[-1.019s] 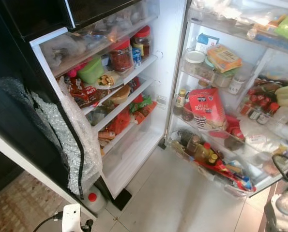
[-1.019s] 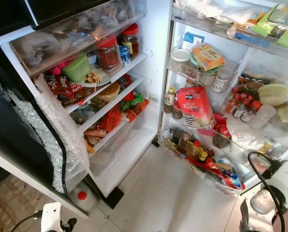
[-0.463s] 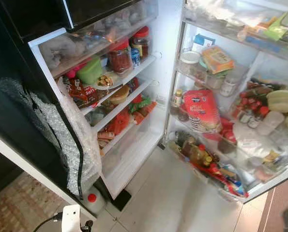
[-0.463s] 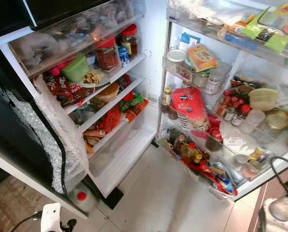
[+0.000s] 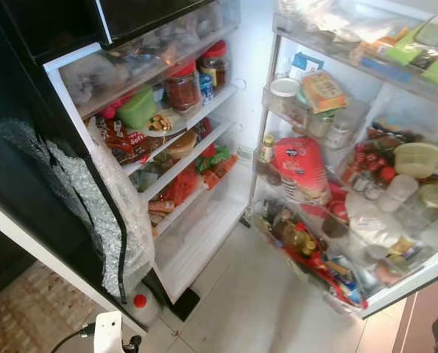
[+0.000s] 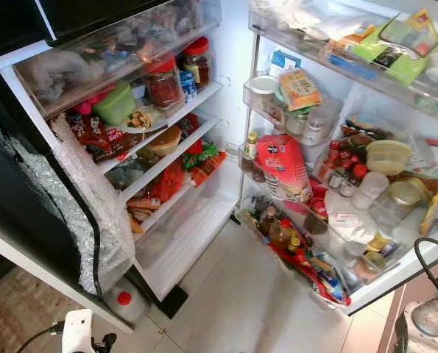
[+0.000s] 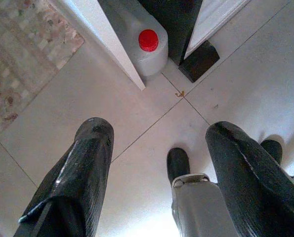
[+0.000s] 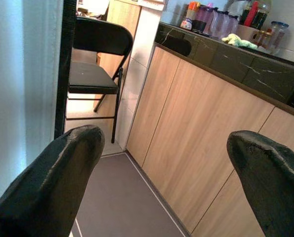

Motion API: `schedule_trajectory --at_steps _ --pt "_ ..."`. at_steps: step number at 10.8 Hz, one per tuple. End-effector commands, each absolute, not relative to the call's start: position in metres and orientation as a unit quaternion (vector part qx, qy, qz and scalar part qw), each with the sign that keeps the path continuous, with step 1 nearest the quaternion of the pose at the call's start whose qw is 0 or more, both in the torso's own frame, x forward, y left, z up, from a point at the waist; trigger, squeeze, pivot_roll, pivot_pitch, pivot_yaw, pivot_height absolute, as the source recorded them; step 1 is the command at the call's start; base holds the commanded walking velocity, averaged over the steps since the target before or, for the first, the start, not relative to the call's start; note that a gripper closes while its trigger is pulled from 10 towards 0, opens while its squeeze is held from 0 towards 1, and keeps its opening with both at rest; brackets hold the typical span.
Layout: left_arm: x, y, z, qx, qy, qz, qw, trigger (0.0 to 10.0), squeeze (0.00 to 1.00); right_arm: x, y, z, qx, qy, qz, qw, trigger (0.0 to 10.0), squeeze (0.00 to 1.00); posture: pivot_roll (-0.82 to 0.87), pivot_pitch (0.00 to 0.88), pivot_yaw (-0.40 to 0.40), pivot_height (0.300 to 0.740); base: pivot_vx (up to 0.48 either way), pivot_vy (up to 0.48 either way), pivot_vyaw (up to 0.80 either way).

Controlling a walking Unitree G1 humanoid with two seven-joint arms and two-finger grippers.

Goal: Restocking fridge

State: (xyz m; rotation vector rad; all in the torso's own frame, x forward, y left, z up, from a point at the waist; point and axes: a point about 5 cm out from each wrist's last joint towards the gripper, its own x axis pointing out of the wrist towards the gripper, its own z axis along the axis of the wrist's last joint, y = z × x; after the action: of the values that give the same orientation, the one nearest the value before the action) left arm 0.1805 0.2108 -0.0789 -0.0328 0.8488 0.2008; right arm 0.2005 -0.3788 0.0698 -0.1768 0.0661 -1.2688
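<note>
Head views: the fridge (image 5: pixel 226 147) stands open, its cabinet at 11 o'clock and its door (image 6: pixel 395 276) swung wide toward 3 o'clock. The top drawer (image 5: pixel 130 62) is frosted, so its contents cannot be made out. Below it, two red-lidded jars (image 5: pixel 183 84) stand at the shelf's front edge, with a green tub (image 5: pixel 138 108) just beside them toward 9 o'clock. The lower shelves hold red packets and a brown bowl, crowded and partly overlapping. The bottom compartment's contents are hard to tell. Bubble wrap (image 5: pixel 112 213) hangs over the cabinet's near edge and hides part of the shelves. The door racks are packed: a red bag (image 6: pixel 281 168) at centre, bottles (image 6: pixel 277 229) below it, a pale tub (image 6: pixel 386 156) toward 3 o'clock. The top rack is cut off by the frame and slightly blurred. A white jug with a red cap (image 5: pixel 140 301) sits on the floor at the cabinet's foot.

Left wrist view: the left gripper (image 7: pixel 159 163) hangs over pale floor tiles (image 7: pixel 235 84), fingers spread wide and holding nothing. The jug (image 7: pixel 144 47) lies beyond them.

Right wrist view: the right gripper (image 8: pixel 169 163) is likewise spread wide and empty, facing wooden cabinets (image 8: pixel 206 133) and a black folding chair (image 8: pixel 95 59). Items on the dark counter (image 8: pixel 226 54) are too small to identify.
</note>
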Motion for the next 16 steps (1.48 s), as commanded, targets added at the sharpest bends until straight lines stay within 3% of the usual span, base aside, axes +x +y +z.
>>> schedule_trajectory --at_steps 1,10,14,16 --pt "0.174 0.212 -0.082 -0.017 0.425 0.099 0.9 10.0 0.0 0.194 -0.382 0.068 -0.075 0.035 -0.603 0.794 10.0 0.0 -0.15 0.069 0.035 0.74 0.0 0.0 0.0" --pt "0.178 0.21 -0.08 -0.014 0.418 0.095 0.903 10.0 0.0 0.191 -0.378 0.063 -0.073 0.042 -0.601 0.795 10.0 0.0 -0.15 0.067 0.037 0.74 0.0 0.0 0.0" --pt "0.179 0.208 -0.08 -0.01 0.416 0.09 0.905 10.0 0.0 0.193 -0.361 0.052 -0.057 0.043 -0.554 0.829 10.0 0.0 -0.15 0.061 0.038 0.74 0.0 0.0 0.0" --pt "0.18 0.206 -0.08 -0.007 0.414 0.083 0.907 10.0 0.0 0.179 -0.355 0.035 -0.064 0.07 -0.547 0.832 10.0 0.0 -0.15 0.059 0.039 0.74 0.0 0.0 0.0"
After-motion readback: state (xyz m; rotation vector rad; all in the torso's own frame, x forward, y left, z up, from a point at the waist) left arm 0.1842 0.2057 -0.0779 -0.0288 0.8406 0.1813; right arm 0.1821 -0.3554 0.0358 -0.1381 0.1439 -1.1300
